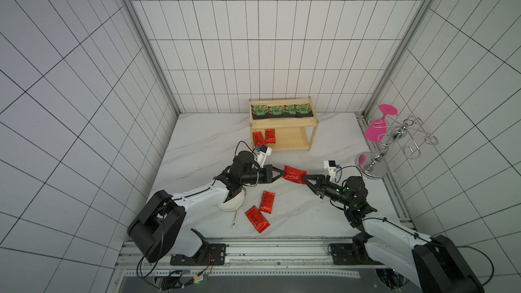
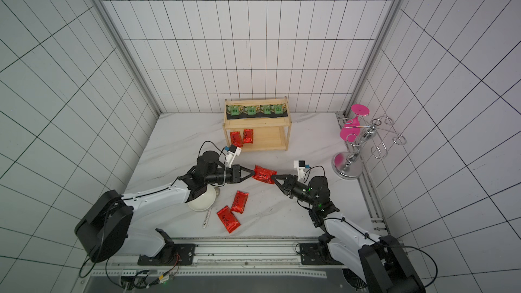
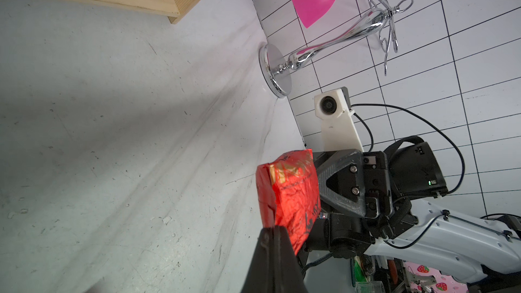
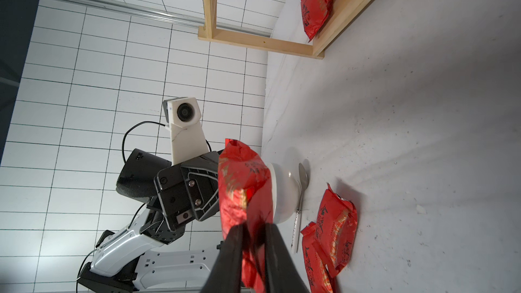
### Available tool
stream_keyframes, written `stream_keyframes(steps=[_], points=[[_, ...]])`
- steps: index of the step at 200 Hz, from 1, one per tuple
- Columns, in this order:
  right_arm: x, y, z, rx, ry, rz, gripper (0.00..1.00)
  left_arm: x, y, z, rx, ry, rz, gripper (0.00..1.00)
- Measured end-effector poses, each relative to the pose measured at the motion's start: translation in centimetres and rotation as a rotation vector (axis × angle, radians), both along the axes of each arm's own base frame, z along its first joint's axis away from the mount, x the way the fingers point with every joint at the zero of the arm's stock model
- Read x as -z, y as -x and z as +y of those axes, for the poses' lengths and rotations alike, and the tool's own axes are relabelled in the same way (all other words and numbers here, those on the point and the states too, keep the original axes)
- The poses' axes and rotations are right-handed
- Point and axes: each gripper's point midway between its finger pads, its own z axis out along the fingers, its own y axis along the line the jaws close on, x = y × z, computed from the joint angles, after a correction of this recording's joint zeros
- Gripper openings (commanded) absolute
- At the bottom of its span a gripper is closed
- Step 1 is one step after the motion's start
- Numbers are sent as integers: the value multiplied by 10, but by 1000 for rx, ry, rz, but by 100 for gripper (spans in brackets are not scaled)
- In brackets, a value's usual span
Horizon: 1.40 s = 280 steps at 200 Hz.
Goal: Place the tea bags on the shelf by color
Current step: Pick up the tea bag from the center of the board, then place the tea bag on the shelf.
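A red foil tea bag (image 1: 294, 174) (image 2: 263, 174) hangs in the air mid-table, gripped at both ends. My left gripper (image 1: 283, 174) (image 3: 275, 228) is shut on its left end. My right gripper (image 1: 304, 178) (image 4: 253, 225) is shut on its right end, with the foil (image 4: 242, 187) pinched between the fingers. The wooden shelf (image 1: 284, 123) (image 2: 258, 122) stands at the back. Several black-and-green tea bags (image 1: 282, 111) line its top tier. Two red tea bags (image 1: 263, 138) lie on the left of its lower tier. Two more red tea bags (image 1: 267, 202) (image 1: 256, 219) lie on the table in front.
A white bowl (image 1: 232, 204) sits partly under my left arm, with a spoon (image 1: 235, 219) beside it. A chrome wire stand (image 1: 372, 164) carrying a pink glass (image 1: 373, 133) stands at the right edge by the wall.
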Motion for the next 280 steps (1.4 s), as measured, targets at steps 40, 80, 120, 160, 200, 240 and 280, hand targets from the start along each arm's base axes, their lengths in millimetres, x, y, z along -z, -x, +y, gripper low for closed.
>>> stream_keyframes(steps=[40,80,120,160,200,240,280], points=[[0,0,0,3,-1,5,0,0,0,0,0,-1,0,0],[1,-4,-6,48,32,8,0,9,-6,9,-31,-55,17,56],[12,-40,-26,302,126,16,0,-9,-32,66,-224,-158,-19,59],[21,-98,-10,530,251,-23,0,-33,-41,132,-465,-247,-85,59],[20,-171,26,696,229,-94,1,-43,-33,174,-613,-320,-124,59],[38,-216,42,837,204,-84,2,-43,-27,188,-658,-355,-127,58],[59,-243,55,919,172,-46,5,-36,-25,190,-660,-379,-112,58]])
